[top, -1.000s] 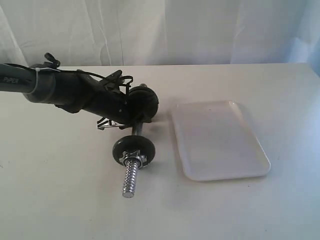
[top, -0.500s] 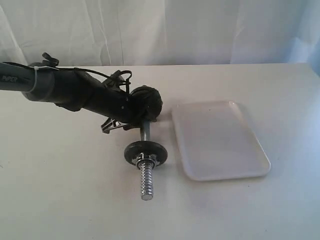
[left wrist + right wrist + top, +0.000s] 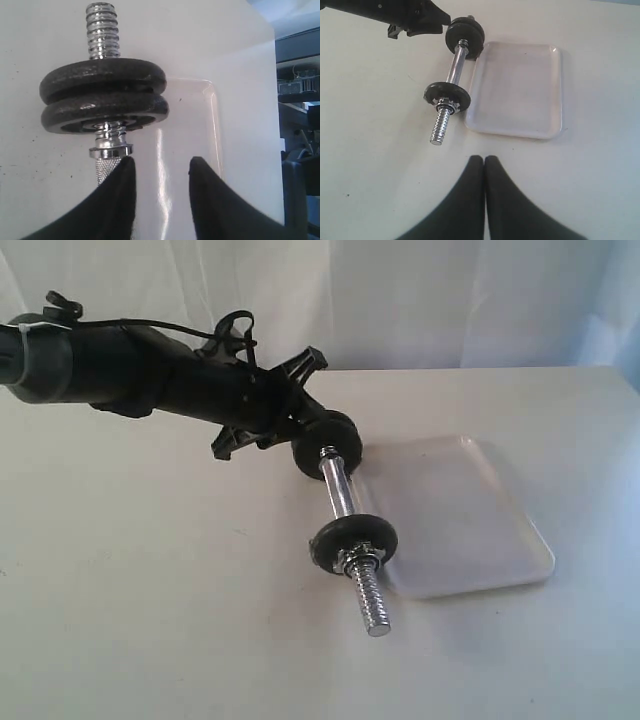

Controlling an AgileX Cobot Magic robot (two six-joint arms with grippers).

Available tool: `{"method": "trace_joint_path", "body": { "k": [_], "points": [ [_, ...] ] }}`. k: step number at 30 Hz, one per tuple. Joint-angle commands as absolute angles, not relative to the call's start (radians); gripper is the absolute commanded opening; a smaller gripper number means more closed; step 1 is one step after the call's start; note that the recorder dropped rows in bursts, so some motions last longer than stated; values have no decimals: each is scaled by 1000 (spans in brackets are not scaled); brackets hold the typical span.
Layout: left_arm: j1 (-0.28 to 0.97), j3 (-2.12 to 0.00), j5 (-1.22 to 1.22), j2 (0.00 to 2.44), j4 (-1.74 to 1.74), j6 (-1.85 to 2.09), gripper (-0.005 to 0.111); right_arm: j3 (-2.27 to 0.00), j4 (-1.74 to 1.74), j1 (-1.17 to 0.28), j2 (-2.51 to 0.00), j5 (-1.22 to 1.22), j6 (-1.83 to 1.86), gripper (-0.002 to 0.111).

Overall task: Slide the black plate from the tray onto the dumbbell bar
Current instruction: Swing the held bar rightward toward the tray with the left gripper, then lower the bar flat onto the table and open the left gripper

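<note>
The chrome dumbbell bar lies slanted on the table. It has a black disc at its far end and another with a silver nut by its threaded near end. The near disc sits against the edge of the white tray, which holds nothing. The left wrist view shows two black discs stacked on the bar; which is the black plate I cannot tell. My left gripper is open and empty, one finger beside the knurled bar. My right gripper is shut on nothing, above bare table.
The left arm reaches in from the left, its head at the bar's far disc. A white curtain hangs behind the table's far edge. The tray lies just right of the bar.
The left arm rose and swung right. The dumbbell swung with it, its near end moving right onto the tray's edge. The tray shifted a little to the right.
</note>
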State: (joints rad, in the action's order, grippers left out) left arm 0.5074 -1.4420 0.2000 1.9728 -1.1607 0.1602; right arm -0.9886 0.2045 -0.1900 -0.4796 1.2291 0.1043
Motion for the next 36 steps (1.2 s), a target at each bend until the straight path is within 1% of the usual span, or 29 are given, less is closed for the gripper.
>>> {"method": "trace_joint_path", "body": {
  "k": [1, 3, 4, 7, 10, 14, 17, 21, 36],
  "points": [
    [512, -1438, 228, 1967, -1156, 161, 21, -986, 198, -190, -477, 1221, 110, 0],
    [512, -1438, 228, 1967, -1148, 161, 3, -986, 198, -190, -477, 1221, 110, 0],
    [512, -1438, 225, 1967, -1139, 163, 0, -986, 198, -190, -477, 1221, 110, 0],
    [512, -1438, 214, 1965, -1103, 163, 0, -986, 198, -190, -477, 1221, 110, 0],
    [510, -1438, 234, 1965, -949, 131, 0, -986, 196, -190, -477, 1221, 110, 0],
    [510, -1415, 263, 1965, -719, -41, 0, -986, 180, -192, -477, 1221, 110, 0],
    [510, -1395, 256, 1965, -615, -164, 0, -986, 178, -210, -477, 1221, 110, 0],
    [512, -1393, 258, 1967, -620, -164, 0, -986, 166, -231, -477, 1221, 108, 0],
    [512, -1393, 277, 2042, -650, -159, 0, -986, 139, -232, -476, 1221, 101, 0]
  ]
}}
